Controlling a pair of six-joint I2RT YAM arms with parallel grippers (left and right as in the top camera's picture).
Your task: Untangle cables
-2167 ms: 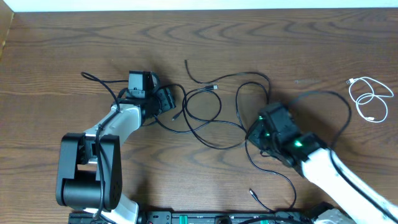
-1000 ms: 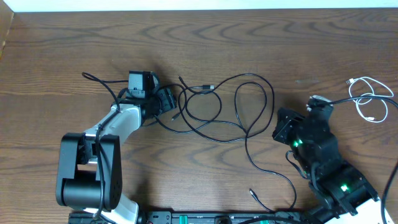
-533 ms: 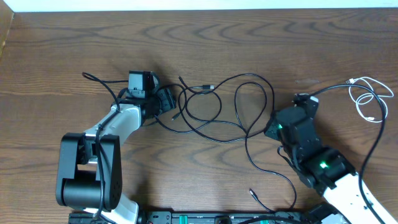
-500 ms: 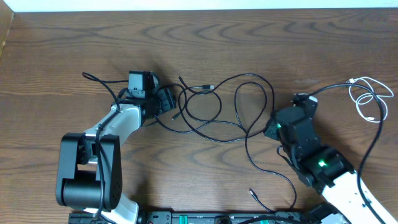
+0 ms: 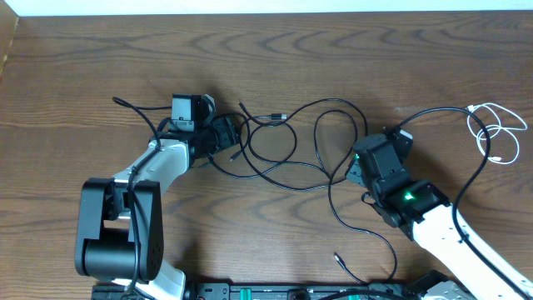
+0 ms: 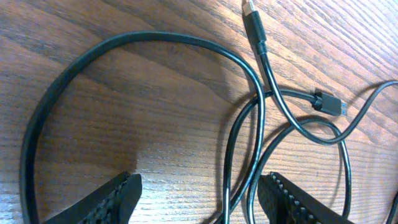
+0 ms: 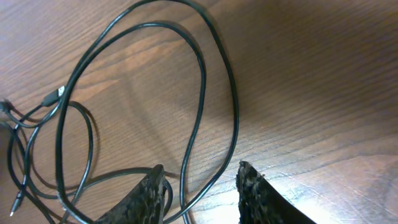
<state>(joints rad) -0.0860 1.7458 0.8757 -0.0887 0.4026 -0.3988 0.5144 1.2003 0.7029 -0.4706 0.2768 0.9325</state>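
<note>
Several thin black cables (image 5: 283, 146) lie in overlapping loops at the table's middle. A white cable (image 5: 493, 133) lies coiled apart at the far right. My left gripper (image 5: 231, 137) sits open at the tangle's left edge. In the left wrist view, black strands (image 6: 252, 155) run between its fingers, close to the right finger (image 6: 295, 199), and two plug ends (image 6: 252, 22) lie ahead. My right gripper (image 5: 350, 171) is open over the lower end of the right-hand loop. In the right wrist view, two strands of that loop (image 7: 199, 112) pass between the fingertips (image 7: 149, 193) without being pinched.
A loose black plug end (image 5: 337, 258) lies near the front edge. A thicker black cord (image 5: 450, 112) arcs from the right arm toward the white cable. The left arm's base (image 5: 117, 233) stands at the front left.
The right arm has shifted a little left beside the black loop, and its jaws have widened. The left arm and the tangle have hardly moved.
</note>
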